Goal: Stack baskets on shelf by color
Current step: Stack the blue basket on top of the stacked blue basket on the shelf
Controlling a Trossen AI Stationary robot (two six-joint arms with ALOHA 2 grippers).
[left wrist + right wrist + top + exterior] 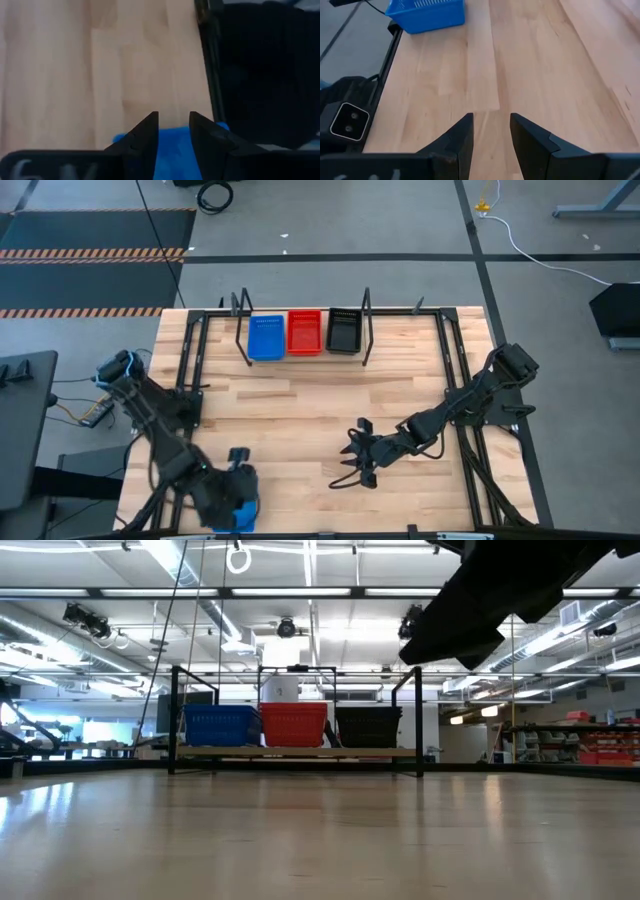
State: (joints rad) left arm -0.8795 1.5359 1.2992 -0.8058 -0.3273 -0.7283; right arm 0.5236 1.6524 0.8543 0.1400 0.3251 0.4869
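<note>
1. Left pincer (238,480) is raised at the near-left corner of the worktop (300,420), directly over a loose blue basket (240,510) — in its wrist view the fingers (145,137) stand a narrow gap apart with blue plastic right beneath them. I cannot tell whether they have hold of the rim yet.
2. The shelf (300,358) lies well ahead of that pincer, across the worktop at the far edge. It carries, left to right, a blue basket (266,337), a red basket (305,332) and a black basket (343,330), side by side, long axes running away from the arms.
3. Right pincer (356,460) hovers over bare wood mid-worktop, fingers part-open and holding nothing.
4. Judgement — the left arm is far nearer the loose basket, and its blue slot lies ahead and slightly right.
</note>
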